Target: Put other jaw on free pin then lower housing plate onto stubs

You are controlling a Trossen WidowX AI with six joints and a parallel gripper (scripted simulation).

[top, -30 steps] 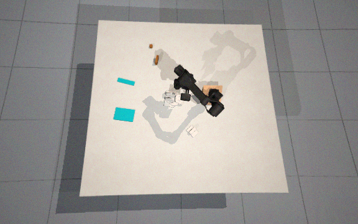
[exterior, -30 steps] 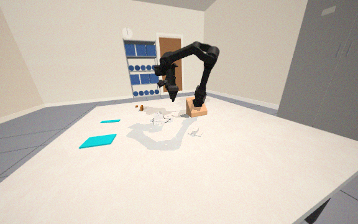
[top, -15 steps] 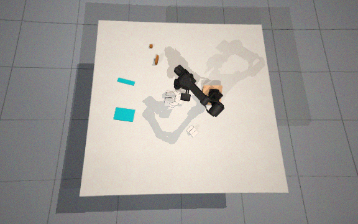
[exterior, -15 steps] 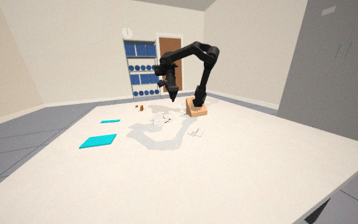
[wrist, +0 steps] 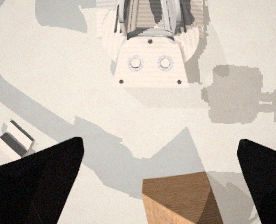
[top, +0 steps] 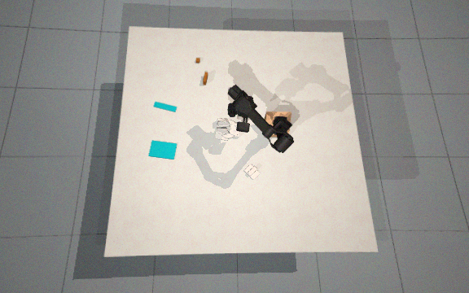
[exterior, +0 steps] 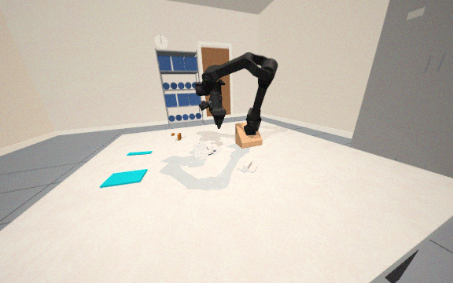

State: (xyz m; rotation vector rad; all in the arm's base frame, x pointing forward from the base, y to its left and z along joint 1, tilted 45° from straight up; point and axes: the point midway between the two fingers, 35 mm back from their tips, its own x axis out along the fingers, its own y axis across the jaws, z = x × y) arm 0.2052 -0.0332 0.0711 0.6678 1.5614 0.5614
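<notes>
The pale gripper mechanism (top: 222,128) (exterior: 204,150) lies on the table. In the wrist view its housing plate (wrist: 150,76) looks flat and square, with a round stub end showing in each of its two ringed holes. The left jaw (wrist: 131,17) and right jaw (wrist: 173,19) run out from behind the plate, roughly side by side. Their gear teeth and pins are hidden under the plate, so I cannot tell whether they mesh. My gripper (exterior: 219,127) (wrist: 162,147) is open and empty, raised above the table and clear of the plate, on the side toward my base.
A small white slotted part (top: 252,172) (exterior: 248,167) (wrist: 17,138) lies nearer the front. My wooden base block (exterior: 248,142) (wrist: 176,192) stands behind. Two cyan plates (top: 163,150) (top: 165,107) lie left. Two small orange blocks (top: 205,78) (top: 198,60) are at the back left.
</notes>
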